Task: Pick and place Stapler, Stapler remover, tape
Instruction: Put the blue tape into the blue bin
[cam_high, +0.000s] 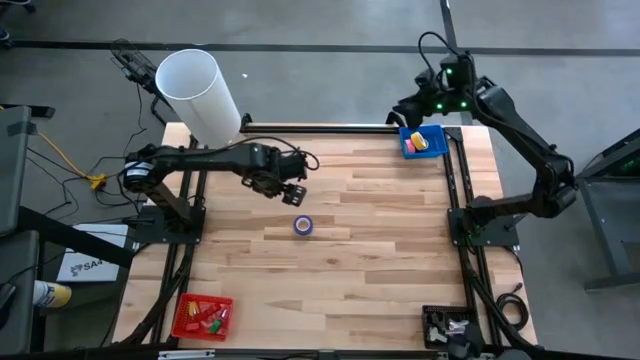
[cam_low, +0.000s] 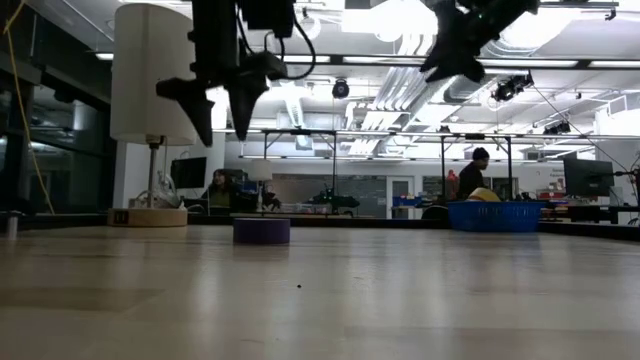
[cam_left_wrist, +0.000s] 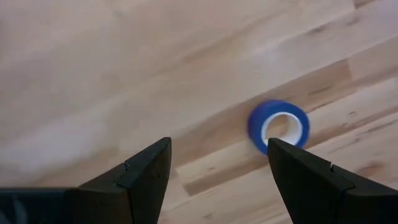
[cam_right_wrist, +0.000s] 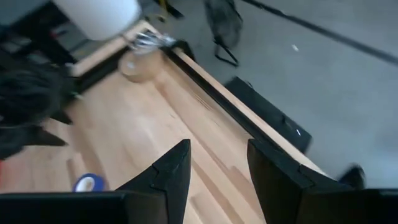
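A blue tape roll (cam_high: 303, 225) lies flat on the wooden table (cam_high: 380, 260), near its middle. It also shows in the low view (cam_low: 261, 230) and in the left wrist view (cam_left_wrist: 278, 126). My left gripper (cam_high: 293, 190) (cam_left_wrist: 217, 168) hangs open above the table, just to the far-left of the roll and clear of it (cam_low: 215, 100). My right gripper (cam_high: 403, 110) (cam_right_wrist: 217, 165) is open, raised over the table's far edge beside the blue basket (cam_high: 423, 141). A pink thing (cam_high: 409, 146) and a yellow thing (cam_high: 421, 142) lie in that basket. I cannot make out a stapler or a staple remover.
A white cylindrical lamp (cam_high: 200, 90) stands at the far left corner. A red basket (cam_high: 202, 316) with small items sits at the near left, and a black object (cam_high: 450, 325) at the near right corner. People (cam_low: 472, 175) show in the room behind.
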